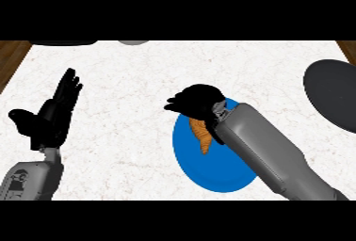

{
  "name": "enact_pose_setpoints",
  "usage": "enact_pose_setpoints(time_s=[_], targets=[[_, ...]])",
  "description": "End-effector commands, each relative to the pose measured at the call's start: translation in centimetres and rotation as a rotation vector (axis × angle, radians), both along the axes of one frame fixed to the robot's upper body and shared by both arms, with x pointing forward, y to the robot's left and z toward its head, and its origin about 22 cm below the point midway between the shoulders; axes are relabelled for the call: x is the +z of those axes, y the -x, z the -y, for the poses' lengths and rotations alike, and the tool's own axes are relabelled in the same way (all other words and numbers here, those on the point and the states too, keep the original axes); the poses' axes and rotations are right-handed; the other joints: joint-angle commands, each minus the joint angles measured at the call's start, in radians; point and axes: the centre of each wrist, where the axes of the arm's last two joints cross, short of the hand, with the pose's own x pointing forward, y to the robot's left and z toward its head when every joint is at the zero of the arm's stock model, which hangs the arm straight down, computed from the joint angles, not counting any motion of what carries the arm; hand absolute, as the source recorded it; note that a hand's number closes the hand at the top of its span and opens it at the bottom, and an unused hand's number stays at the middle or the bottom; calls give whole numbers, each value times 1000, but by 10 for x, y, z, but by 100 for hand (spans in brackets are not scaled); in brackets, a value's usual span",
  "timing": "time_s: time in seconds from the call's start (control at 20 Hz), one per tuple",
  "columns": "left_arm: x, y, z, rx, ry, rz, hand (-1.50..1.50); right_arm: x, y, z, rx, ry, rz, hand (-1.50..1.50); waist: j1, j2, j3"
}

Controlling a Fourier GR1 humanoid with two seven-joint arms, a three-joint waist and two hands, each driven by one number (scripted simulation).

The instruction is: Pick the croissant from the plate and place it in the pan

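A blue plate (208, 174) lies on the white counter, a little right of the middle. On it rests a golden-brown croissant (203, 137), its upper end covered by my right hand (198, 101). That hand hangs over the plate's far part with its fingers stretched out to the left, not closed round the croissant. The dark pan (332, 92) sits at the right edge of the counter, partly out of view. At the left my left hand (54, 117) rests open, fingers pointing up.
A dark object (66, 43) and a grey one (132, 42) peek in at the counter's far edge. Wooden floor (10, 59) shows beyond the left and right corners.
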Motion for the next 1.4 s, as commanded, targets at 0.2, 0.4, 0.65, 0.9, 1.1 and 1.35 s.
enact_pose_setpoints(time_s=[0.2, 0.4, 0.65, 0.9, 1.1, 1.35], targets=[[-9, -3, -13, -7, 5, -13, 0, -3, -6, -6, 20, 38, 7, -150, -1, 0, 0], [0, 7, 11, -4, 5, -2, 0, -33, -12, -3, -2, 82, 1, -150, 4, 0, 0], [5, -8, -10, 0, 5, 0, 0, -52, -7, -18, 8, 126, -22, -150, 2, 1, 0], [13, -5, 11, 4, 0, 37, 0, -50, -25, 19, 88, 95, -118, 150, 9, 2, 1], [-2, -7, 1, 3, 1, 11, 0, -66, -5, 4, 154, 97, -42, 150, -2, 0, 0], [-1, -9, 4, 29, -9, 1, 0, -76, -11, 18, -39, 42, -37, 150, -14, -1, 0]])
